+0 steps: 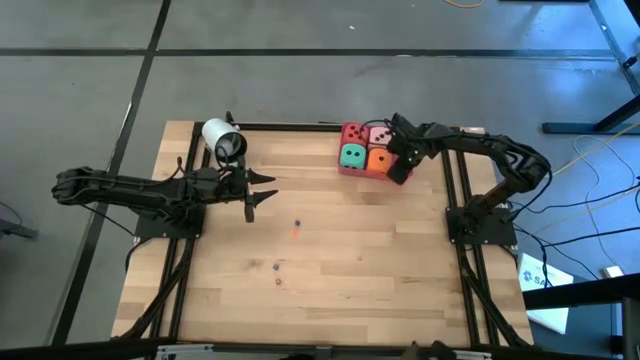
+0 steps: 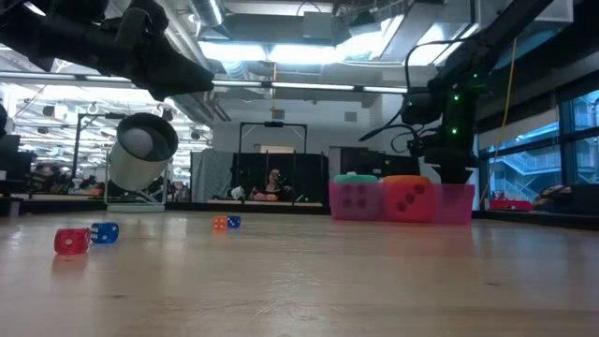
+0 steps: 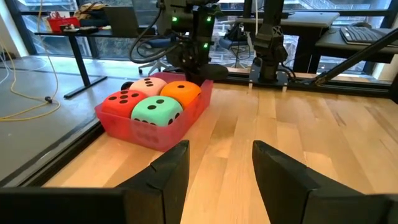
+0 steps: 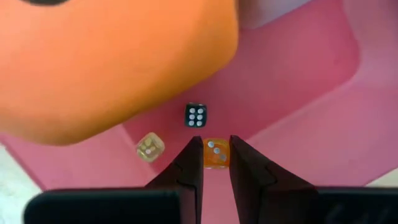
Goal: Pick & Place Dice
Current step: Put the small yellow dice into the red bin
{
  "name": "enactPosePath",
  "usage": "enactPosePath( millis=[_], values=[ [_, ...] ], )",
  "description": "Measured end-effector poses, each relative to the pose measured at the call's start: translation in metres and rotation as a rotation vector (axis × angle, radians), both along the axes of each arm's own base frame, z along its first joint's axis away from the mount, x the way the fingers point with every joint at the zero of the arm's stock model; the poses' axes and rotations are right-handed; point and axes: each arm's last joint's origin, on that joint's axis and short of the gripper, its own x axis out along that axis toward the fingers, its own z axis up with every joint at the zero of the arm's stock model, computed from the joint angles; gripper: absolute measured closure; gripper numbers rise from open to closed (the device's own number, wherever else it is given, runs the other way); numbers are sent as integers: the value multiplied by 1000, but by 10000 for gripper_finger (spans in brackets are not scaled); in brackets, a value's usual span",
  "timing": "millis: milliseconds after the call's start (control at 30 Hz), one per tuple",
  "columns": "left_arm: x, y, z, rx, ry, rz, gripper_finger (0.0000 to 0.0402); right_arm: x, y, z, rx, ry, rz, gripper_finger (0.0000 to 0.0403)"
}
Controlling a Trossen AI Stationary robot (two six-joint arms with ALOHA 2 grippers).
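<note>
Placing step: right hand [image 4: 216, 163] down inside red tray [image 1: 346, 169] beside orange die [image 1: 379, 159], pinching small orange die [image 4: 216, 153]; red, green, pink dice [image 3: 148, 101] in tray; next, release and lift clear; left hand [image 1: 256, 196] open, waiting over bench [image 1: 330, 260].

no readable text (only dice pips)

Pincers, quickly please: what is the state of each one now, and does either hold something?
Left pincer: open, empty, over the table.
Right pincer: nearly closed on a small orange die, inside the red tray.
</note>
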Motion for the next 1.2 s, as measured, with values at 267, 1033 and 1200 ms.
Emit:
enactPosePath(
  millis=[267,1033,1200],
  values=[
    [0,0,0,3,0,0,233,5,7,0,22,-8,37,351],
    [0,0,0,-1,0,0,233,8,11,0,22,-3,78,314],
    [0,0,0,-1,0,0,233,8,11,0,22,-4,75,278]
  ],
)
